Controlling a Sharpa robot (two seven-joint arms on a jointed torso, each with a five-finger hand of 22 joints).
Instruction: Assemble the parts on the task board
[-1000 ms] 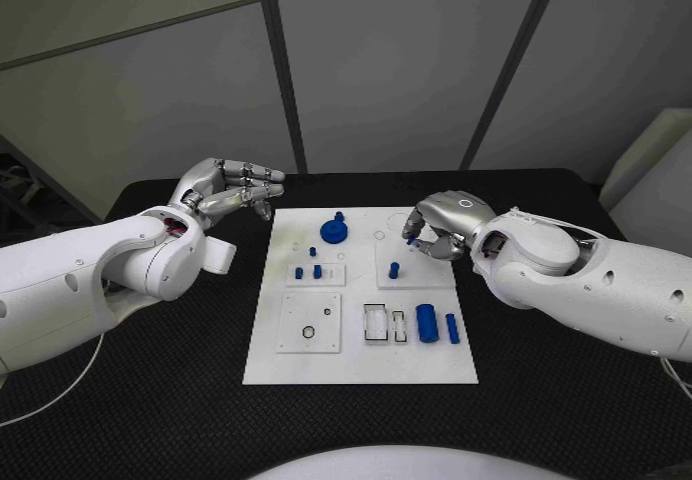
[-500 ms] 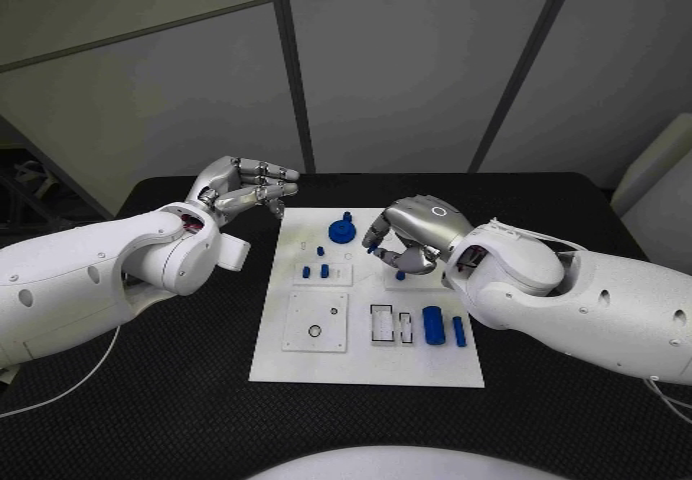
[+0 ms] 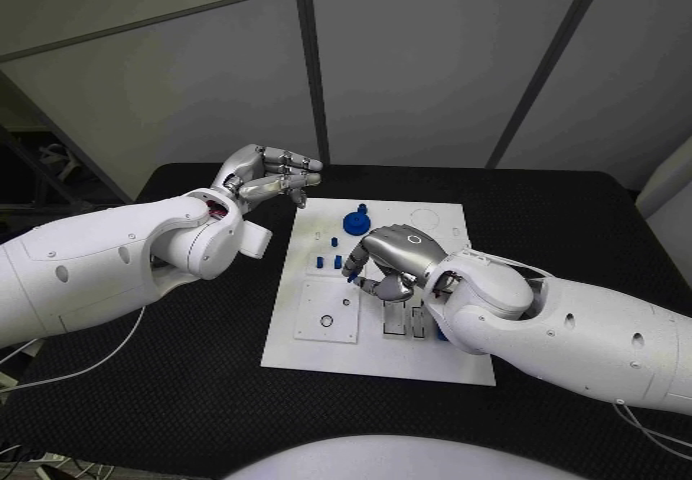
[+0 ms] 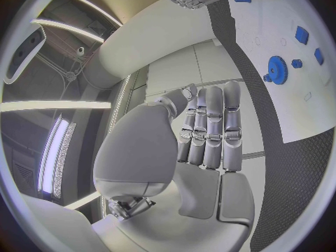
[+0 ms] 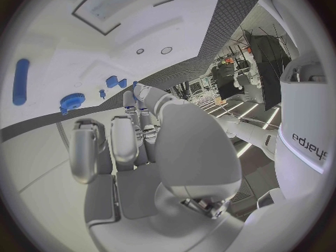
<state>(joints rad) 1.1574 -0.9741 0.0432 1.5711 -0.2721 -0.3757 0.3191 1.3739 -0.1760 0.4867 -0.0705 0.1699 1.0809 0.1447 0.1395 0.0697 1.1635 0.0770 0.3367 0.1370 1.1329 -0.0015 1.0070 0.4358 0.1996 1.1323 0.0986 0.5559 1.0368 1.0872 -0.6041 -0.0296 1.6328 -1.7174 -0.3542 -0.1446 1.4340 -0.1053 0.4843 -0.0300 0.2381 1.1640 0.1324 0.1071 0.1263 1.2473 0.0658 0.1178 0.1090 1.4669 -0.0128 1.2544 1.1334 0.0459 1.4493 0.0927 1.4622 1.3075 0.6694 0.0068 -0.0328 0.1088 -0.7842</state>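
The white task board (image 3: 372,352) lies mid-table. A blue gear (image 3: 356,221) stands at its far end, with small blue pegs (image 3: 319,261) just in front of it. My right hand (image 3: 389,258) hovers over the board's middle, fingers bent down, pinching a small blue peg (image 5: 135,84) at its fingertips. It covers the blue pieces on the board's right side. My left hand (image 3: 271,176) hangs in the air off the board's far left corner, fingers loosely bent, holding nothing. The gear (image 4: 277,70) and the board (image 4: 269,31) also appear in the left wrist view, and the gear (image 5: 72,102) in the right wrist view.
A raised white square (image 3: 326,310) with a ring and a hole sits on the board's near left. Dark-edged slots (image 3: 395,321) lie beside it. A long blue cylinder (image 5: 21,82) lies on the board (image 5: 56,39). Black table (image 3: 548,210) surrounds the board.
My right hand has travelled with the peg from the board's far right part to over its middle. The left hand keeps its place beside the far left corner. The camera has shifted.
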